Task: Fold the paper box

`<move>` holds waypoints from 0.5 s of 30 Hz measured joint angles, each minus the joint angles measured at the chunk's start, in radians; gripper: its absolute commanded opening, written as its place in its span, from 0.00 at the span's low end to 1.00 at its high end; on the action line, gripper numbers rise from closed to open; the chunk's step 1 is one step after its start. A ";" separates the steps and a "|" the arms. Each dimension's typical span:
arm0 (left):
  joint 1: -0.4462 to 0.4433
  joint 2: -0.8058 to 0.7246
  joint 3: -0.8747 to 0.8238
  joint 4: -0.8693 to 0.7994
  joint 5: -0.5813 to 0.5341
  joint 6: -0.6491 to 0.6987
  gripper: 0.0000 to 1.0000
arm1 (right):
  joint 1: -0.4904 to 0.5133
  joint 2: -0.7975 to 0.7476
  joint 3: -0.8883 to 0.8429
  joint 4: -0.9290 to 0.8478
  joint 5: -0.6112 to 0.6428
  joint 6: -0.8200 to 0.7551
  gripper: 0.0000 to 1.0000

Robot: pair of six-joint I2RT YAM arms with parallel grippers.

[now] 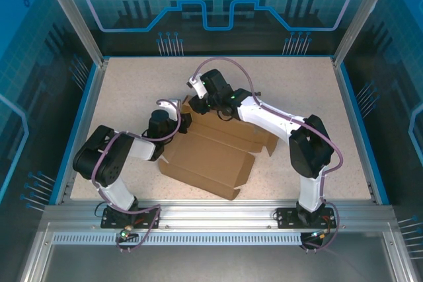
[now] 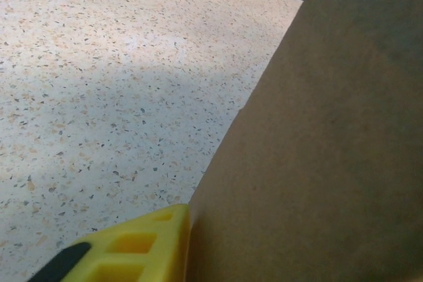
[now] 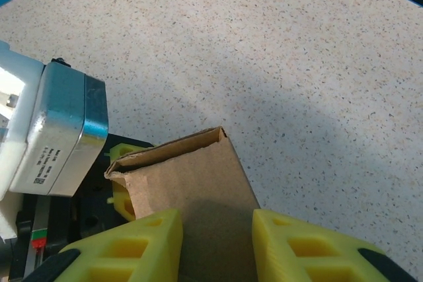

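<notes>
- plain brown cardboard mailer box (image 1: pixel 210 156) lies half-folded on the speckled beige counter (image 1: pixel 132 84)
- right end effector (image 3: pixel 217 226) is open at a raised flap
- left end effector (image 1: pixel 183 122) sits right beside the cardboard, can't tell if it's gripping

Matt brown cardboard paper box (image 1: pixel 211 160) on a smooth speckled stone-like table (image 1: pixel 132 90)

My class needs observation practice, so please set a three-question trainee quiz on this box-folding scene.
1. True or false: the paper box is already folded shut.
2. What is right in front of the right gripper? A cardboard flap; B hammer; C nothing.
3. Fill in: the box lies on the speckled ___.
Key: 1 false; 2 A; 3 table.
</notes>
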 measured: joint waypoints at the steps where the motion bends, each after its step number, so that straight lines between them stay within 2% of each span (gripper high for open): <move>1: 0.001 0.000 0.003 -0.004 0.000 0.008 0.20 | 0.000 0.000 0.004 -0.006 0.002 -0.003 0.35; 10: 0.002 0.000 0.018 -0.037 0.005 0.054 0.07 | 0.000 0.000 0.058 -0.072 0.016 -0.019 0.36; 15: 0.002 -0.002 0.019 -0.043 0.003 0.067 0.03 | 0.000 0.000 0.099 -0.122 0.028 -0.032 0.39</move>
